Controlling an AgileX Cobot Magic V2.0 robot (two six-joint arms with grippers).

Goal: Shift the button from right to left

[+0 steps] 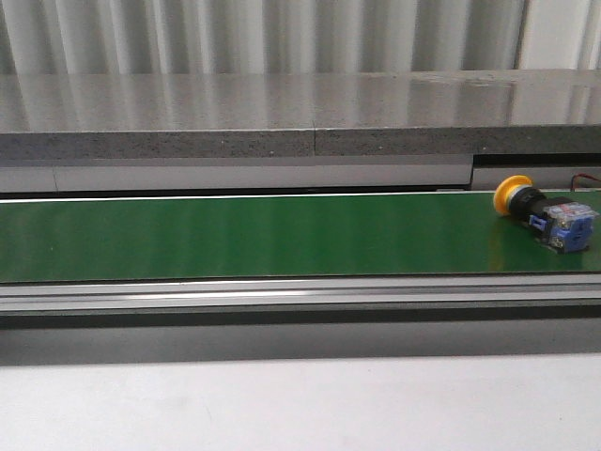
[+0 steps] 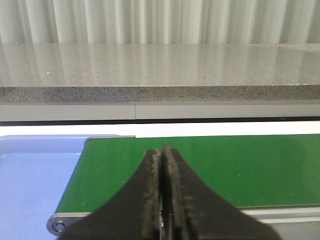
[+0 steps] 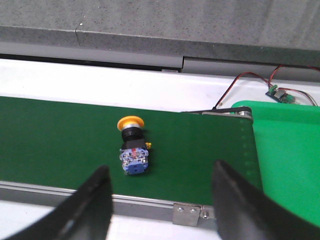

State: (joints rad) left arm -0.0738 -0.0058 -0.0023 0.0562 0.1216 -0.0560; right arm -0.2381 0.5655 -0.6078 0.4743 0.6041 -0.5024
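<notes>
The button (image 1: 545, 211) lies on its side on the green conveyor belt (image 1: 235, 235) at the far right, yellow head toward the back, blue-and-clear block toward the front. It also shows in the right wrist view (image 3: 132, 145). My right gripper (image 3: 160, 172) is open and empty, its fingers (image 3: 95, 192) spread above the belt's near rail, short of the button. My left gripper (image 2: 161, 152) is shut and empty over the belt's left end. Neither gripper shows in the front view.
A grey stone shelf (image 1: 282, 113) runs behind the belt. A blue tray (image 2: 30, 185) lies beyond the belt's left end. A green surface (image 3: 290, 160) and a small wired circuit board (image 3: 280, 93) lie past the belt's right end. A metal rail (image 1: 282, 296) borders the belt's front.
</notes>
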